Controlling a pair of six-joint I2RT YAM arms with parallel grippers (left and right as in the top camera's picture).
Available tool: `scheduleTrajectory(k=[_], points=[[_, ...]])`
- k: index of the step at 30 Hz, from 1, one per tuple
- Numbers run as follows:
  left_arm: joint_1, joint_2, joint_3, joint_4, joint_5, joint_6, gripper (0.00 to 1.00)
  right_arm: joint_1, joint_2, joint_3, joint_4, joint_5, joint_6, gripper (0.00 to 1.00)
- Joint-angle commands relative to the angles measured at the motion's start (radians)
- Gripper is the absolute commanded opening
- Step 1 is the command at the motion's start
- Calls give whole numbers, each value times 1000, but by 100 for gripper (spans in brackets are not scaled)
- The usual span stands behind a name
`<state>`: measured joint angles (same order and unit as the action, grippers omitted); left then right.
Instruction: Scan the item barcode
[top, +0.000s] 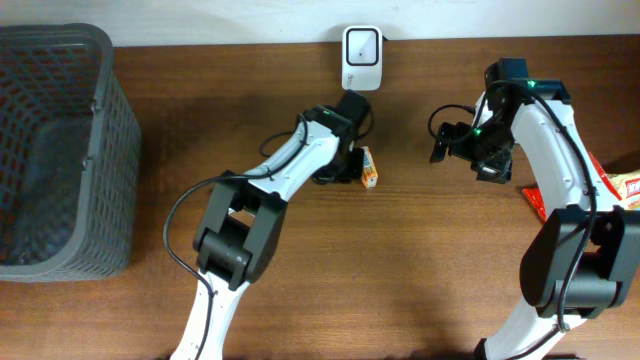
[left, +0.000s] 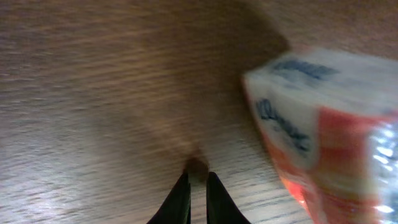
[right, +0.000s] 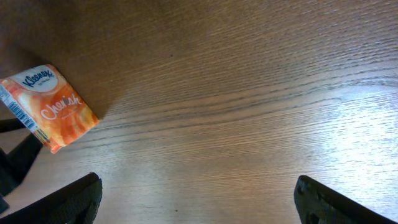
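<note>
The item is a small orange and white Kleenex tissue pack (top: 369, 168), lying on the wooden table just below the white scanner (top: 361, 55). My left gripper (top: 349, 172) sits right beside the pack's left side. In the left wrist view its fingertips (left: 181, 186) are shut with nothing between them, and the pack (left: 323, 124) lies to their right, apart from them. My right gripper (top: 462, 150) hovers to the right of the pack. In the right wrist view it (right: 199, 196) stands wide open over bare wood. The pack (right: 50, 106) shows at upper left there, with a barcode strip along its edge.
A dark grey mesh basket (top: 100, 120) stands at the far left. Red and orange packets (top: 622, 186) lie at the right edge behind the right arm. The scanner stands at the table's back edge.
</note>
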<state>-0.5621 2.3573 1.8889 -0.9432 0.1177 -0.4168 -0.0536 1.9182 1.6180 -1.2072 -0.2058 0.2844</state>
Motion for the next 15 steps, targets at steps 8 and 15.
scheduleTrajectory(k=[8, 15], points=[[68, 60, 153, -183, 13, 51, 11, 32, 6, -10, 27, -31, 5, 99], [77, 60, 624, -559, -226, 56, 37, 86, 6, -10, 72, -30, 5, 99]])
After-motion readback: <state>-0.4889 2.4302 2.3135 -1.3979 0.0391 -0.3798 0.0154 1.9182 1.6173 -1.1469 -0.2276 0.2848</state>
